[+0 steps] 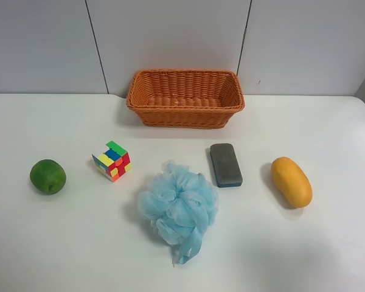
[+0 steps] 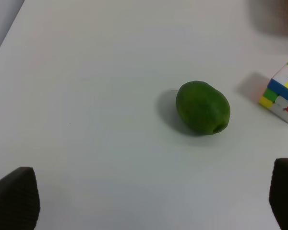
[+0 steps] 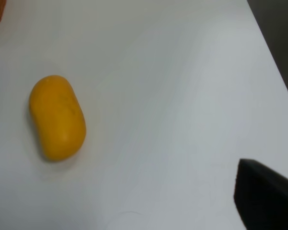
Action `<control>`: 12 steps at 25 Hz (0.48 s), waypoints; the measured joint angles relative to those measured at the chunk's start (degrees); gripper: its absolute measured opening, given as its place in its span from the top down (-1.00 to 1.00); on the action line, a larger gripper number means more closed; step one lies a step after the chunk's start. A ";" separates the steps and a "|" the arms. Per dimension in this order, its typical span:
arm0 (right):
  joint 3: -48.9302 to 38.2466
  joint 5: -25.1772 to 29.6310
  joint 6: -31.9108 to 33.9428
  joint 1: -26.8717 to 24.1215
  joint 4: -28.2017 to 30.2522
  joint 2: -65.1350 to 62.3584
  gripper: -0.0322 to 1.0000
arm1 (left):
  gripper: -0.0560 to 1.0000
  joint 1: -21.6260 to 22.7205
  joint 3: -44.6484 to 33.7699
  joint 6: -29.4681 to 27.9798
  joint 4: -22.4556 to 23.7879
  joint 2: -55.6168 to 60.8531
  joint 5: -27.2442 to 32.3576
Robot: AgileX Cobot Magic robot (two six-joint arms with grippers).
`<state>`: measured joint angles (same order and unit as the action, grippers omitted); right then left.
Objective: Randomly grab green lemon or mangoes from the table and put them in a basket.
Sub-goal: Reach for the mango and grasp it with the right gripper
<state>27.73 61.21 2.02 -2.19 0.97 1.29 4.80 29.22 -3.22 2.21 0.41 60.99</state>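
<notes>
lying ahead of the wide-spread left claw (image 2: 150,187) — the green lemon (image 2: 203,108), apart.

You see two loose items, each placed here against the pale blue mesh bath pouf (image 1: 179,205), a ruffled ball with a ribbon tail trailing from its near edge. Behind it and toward the exterior high view's left, clearly apart, a scrambled puzzle cube (image 1: 112,160) sits corner-on, showing green, blue, red, yellow and white squares. Behind the pouf toward that view's right, just beside it, a dark grey block (image 1: 225,164) with rounded corners lies flat. Well behind the pouf, pale grey wall panels (image 1: 170,36) stand, split by dark seams.
</notes>
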 joint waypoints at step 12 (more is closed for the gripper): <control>0.00 0.00 0.00 0.00 0.00 0.00 -0.99 | -0.90 0.00 0.00 0.00 0.00 0.00 0.00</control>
<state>27.73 61.21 2.02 -2.19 0.97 1.29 4.80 29.22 -3.22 2.21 0.41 60.99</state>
